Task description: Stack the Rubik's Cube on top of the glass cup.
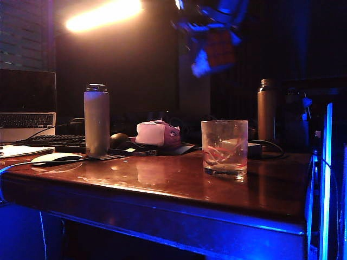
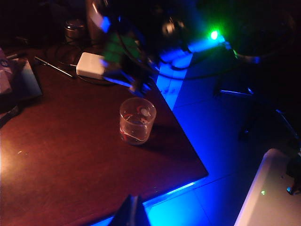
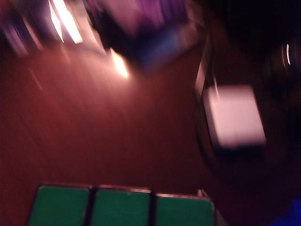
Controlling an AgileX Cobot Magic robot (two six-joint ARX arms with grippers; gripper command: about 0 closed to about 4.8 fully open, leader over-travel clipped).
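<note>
The Rubik's Cube (image 1: 221, 50) hangs blurred high in the air, above and slightly left of the glass cup (image 1: 224, 147), with my right gripper (image 1: 212, 38) shut on it. In the right wrist view, only the cube's green face (image 3: 120, 207) shows, over the brown table. The clear glass cup (image 2: 136, 120), with reddish streaks, stands upright near the table's right front corner. My left gripper (image 2: 134, 213) hovers off the table's front edge, well short of the cup, its two dark fingers pressed together with nothing between them.
At the back stand a tall pale bottle (image 1: 96, 120), a dark metal bottle (image 1: 266, 110) and a pink bundle (image 1: 157, 133). A keyboard (image 1: 54, 142), a mouse (image 1: 56, 157) and a laptop (image 1: 27, 103) sit far left. A white adapter (image 2: 91, 65) with cables lies behind the cup.
</note>
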